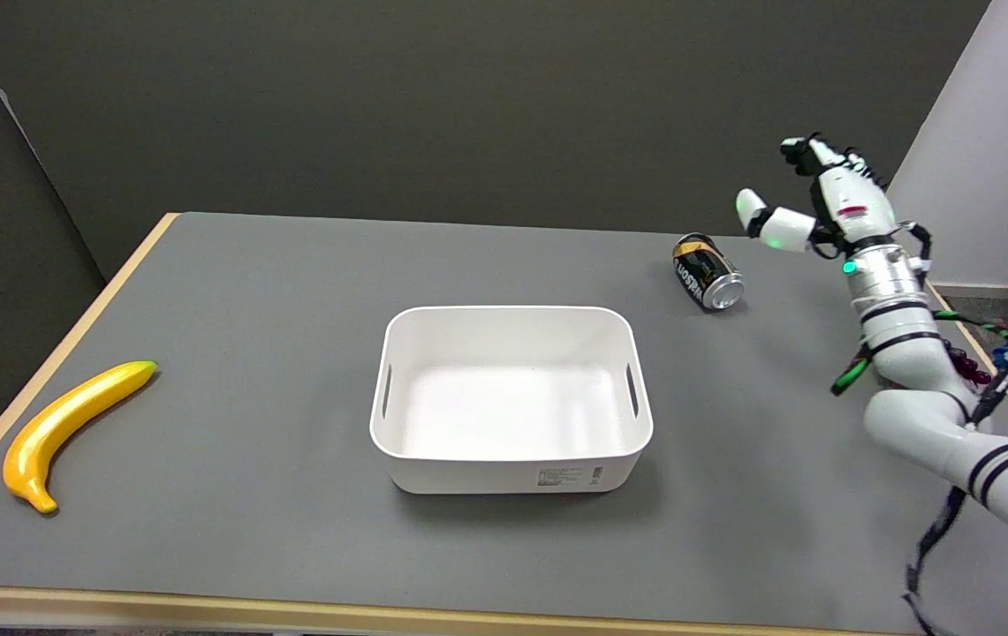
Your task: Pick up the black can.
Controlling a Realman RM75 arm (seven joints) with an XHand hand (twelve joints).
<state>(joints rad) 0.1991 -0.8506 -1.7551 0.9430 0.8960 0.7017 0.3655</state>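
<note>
**Can's tipped over, hand hanging open just off to its side**

Closest to the camera is the gray table (247,495), and it's also the biggest thing here, so start there. Next down in size is the white bin (511,397), sitting well off from the fingers, toward the middle of the table and nearer the camera. Then the banana (71,428), way across at the far opposite edge from the hand, nothing to do with this.

The bit that matters: the black can (707,272) is lying on its side, not upright. It's just beside the right hand (822,208), below it and toward the table's middle, apart from the fingers (764,223), no contact. Its long axis runs diagonally, silver end pointing toward the camera and slightly toward the hand's side.

The hand is raised above the table surface on a forearm that stands steeply up from the lower right edge. Fingers are spread apart, holding nothing, with one white-tipped finger sticking out toward the can.

My guess is it needs to drop down and wrap across the can's round body, not along its length.
</note>
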